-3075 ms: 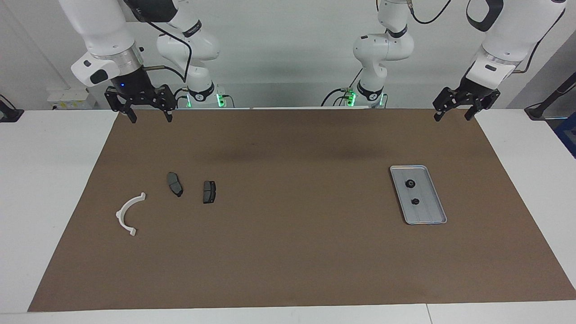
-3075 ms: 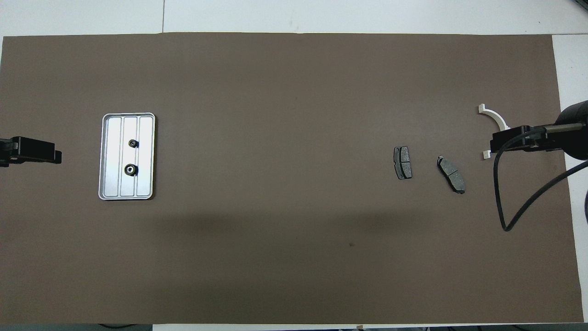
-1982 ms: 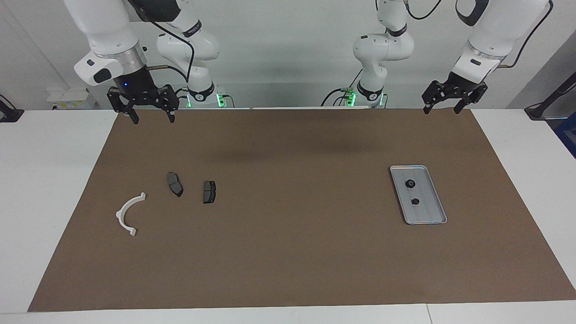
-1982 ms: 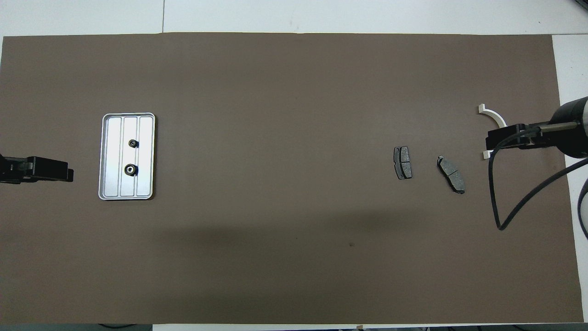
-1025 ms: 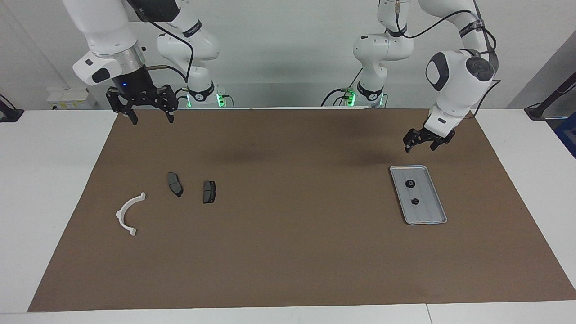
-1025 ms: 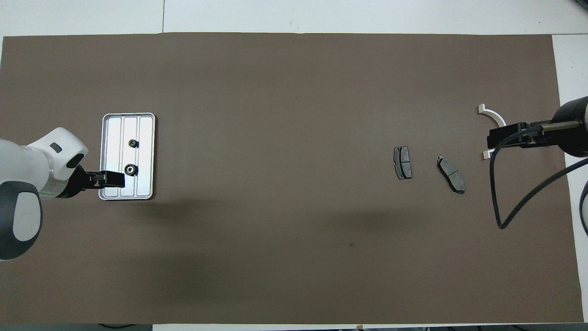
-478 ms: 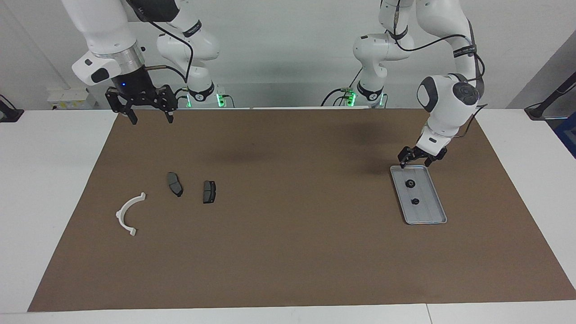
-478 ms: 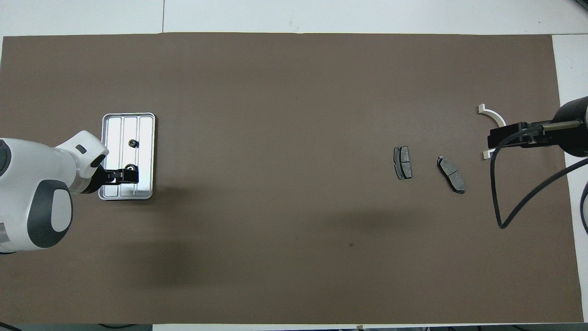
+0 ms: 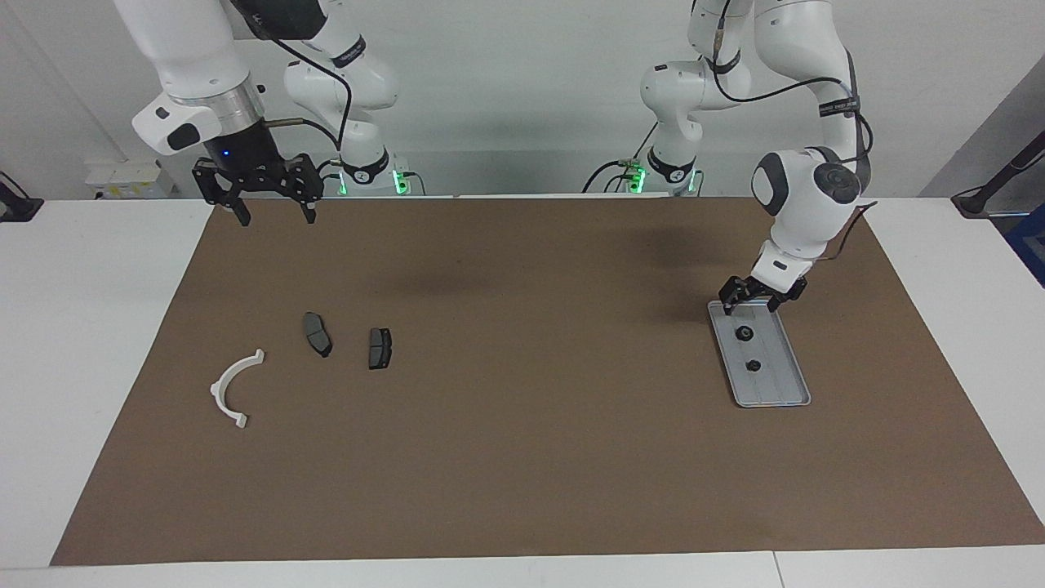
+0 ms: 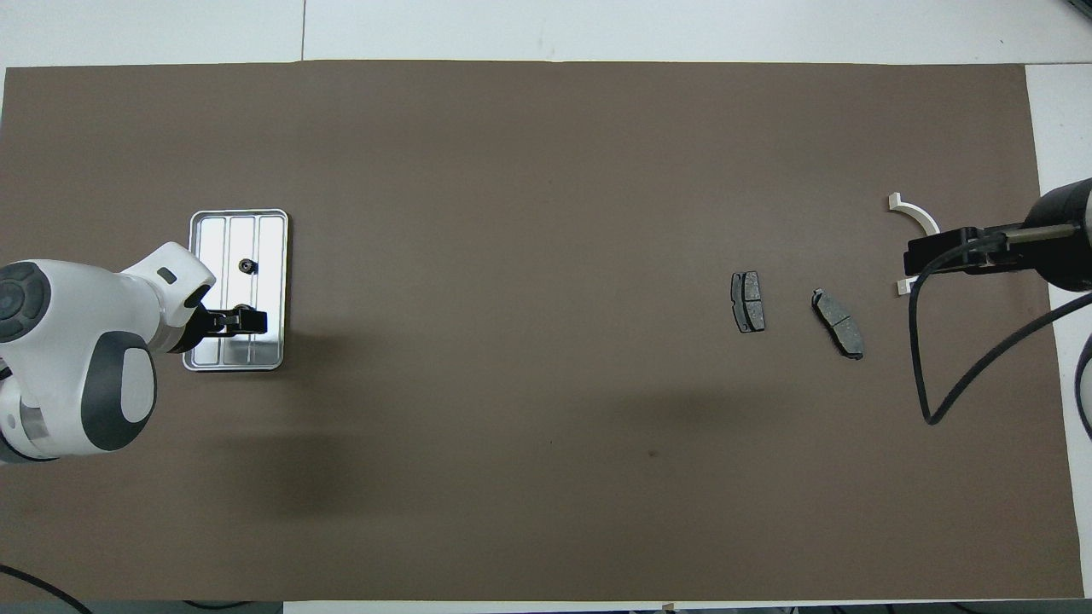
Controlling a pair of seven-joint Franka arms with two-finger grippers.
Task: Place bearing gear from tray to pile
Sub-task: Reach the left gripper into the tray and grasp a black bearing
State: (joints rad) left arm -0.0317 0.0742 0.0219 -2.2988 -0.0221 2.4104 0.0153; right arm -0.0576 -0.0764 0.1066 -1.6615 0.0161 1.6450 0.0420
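Hovering open-jawed over the flat silver ribbed metal tray (image 9: 769, 384), left claw (image 9: 758, 300) lines up on the nearer small black bearing gear (image 9: 744, 333); right claw (image 9: 273, 214) waits open, well apart from the tray.

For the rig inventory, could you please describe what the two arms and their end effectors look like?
Both arms are glossy white with dark grey joint caps and loose black cables. The left end effector and right end effector are black two-finger link assemblies. The right wrist has a silver ring above a black housing with a small blue light.
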